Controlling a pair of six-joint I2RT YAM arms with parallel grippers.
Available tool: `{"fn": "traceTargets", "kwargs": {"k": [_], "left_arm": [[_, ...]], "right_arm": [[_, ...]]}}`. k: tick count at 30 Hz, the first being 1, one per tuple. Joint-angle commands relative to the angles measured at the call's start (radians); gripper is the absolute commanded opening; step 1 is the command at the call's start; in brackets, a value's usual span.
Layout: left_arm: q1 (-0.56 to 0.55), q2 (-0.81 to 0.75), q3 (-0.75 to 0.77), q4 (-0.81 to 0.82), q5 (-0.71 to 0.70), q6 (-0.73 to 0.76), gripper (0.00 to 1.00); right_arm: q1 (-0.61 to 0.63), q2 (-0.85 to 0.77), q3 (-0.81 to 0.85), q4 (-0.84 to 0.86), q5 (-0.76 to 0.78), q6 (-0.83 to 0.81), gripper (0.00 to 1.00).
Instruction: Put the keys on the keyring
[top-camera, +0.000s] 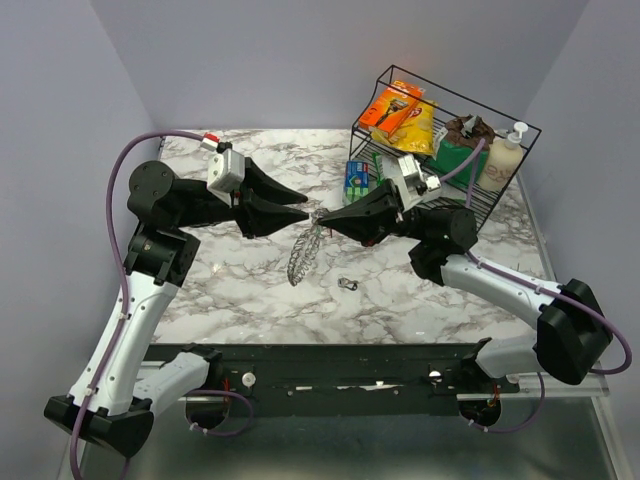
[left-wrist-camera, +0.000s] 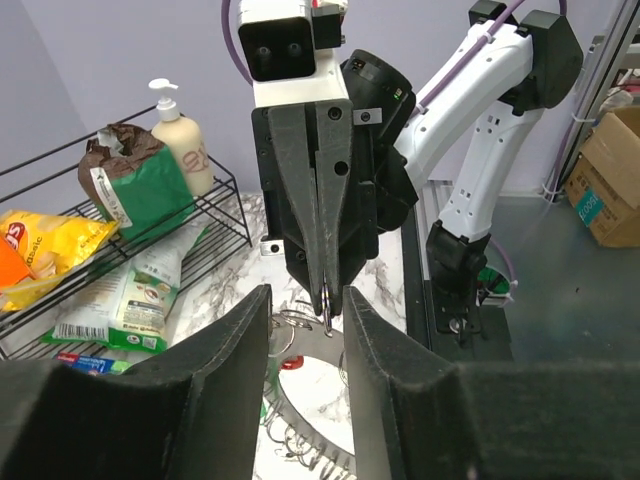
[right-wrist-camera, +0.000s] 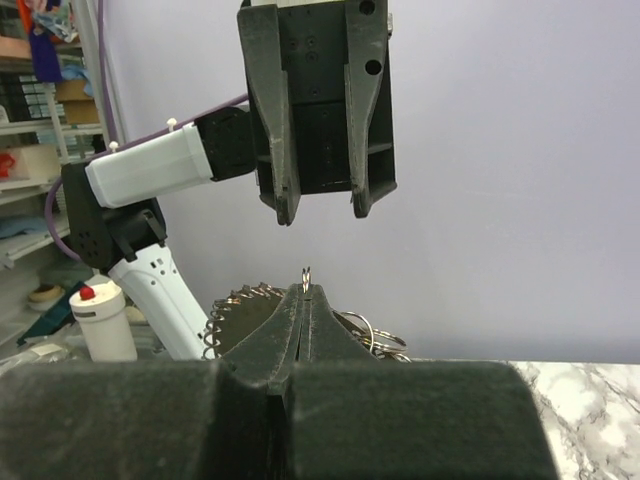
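Note:
The keyring (top-camera: 303, 255) hangs above the marble table as a long silver loop of coiled wire. My right gripper (top-camera: 325, 220) is shut on its top, and the wire (right-wrist-camera: 306, 272) pokes out between the tips of the right gripper (right-wrist-camera: 305, 290). The coils fan out like teeth (right-wrist-camera: 240, 310) behind its fingers. My left gripper (top-camera: 306, 206) faces it tip to tip, open, with nothing between the fingers. In the left wrist view the left gripper (left-wrist-camera: 307, 295) frames the shut right gripper (left-wrist-camera: 325, 300) and the keyring (left-wrist-camera: 300, 415) with a red key head (left-wrist-camera: 291, 362). One loose key (top-camera: 348, 285) lies on the table.
A black wire rack (top-camera: 530, 130) stands at the back right with snack bags (top-camera: 405, 115), a green bag (top-camera: 462, 150) and a soap bottle (top-camera: 505, 158). A blue-green box (top-camera: 357, 178) lies beside it. The table's (top-camera: 250, 290) walls are close on both sides.

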Motion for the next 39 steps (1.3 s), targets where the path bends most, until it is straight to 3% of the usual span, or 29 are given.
{"fn": "traceTargets", "kwargs": {"k": [1, 7, 31, 39], "left_arm": [[0.005, -0.006, -0.013, -0.021, 0.020, 0.027, 0.39], [0.005, -0.003, -0.021, -0.033, -0.015, 0.053, 0.35], [-0.016, 0.018, -0.058, -0.099, 0.028, 0.091, 0.37], [-0.023, 0.026, -0.072, -0.125, 0.009, 0.111, 0.25]], "right_arm": [[-0.001, -0.001, 0.030, 0.372, 0.049, 0.017, 0.01], [-0.001, 0.011, 0.045, 0.379, 0.042, 0.031, 0.00], [-0.001, 0.048, 0.074, 0.402, 0.048, 0.051, 0.01], [-0.001, 0.045, 0.077, 0.403, 0.040, 0.053, 0.01]]}}
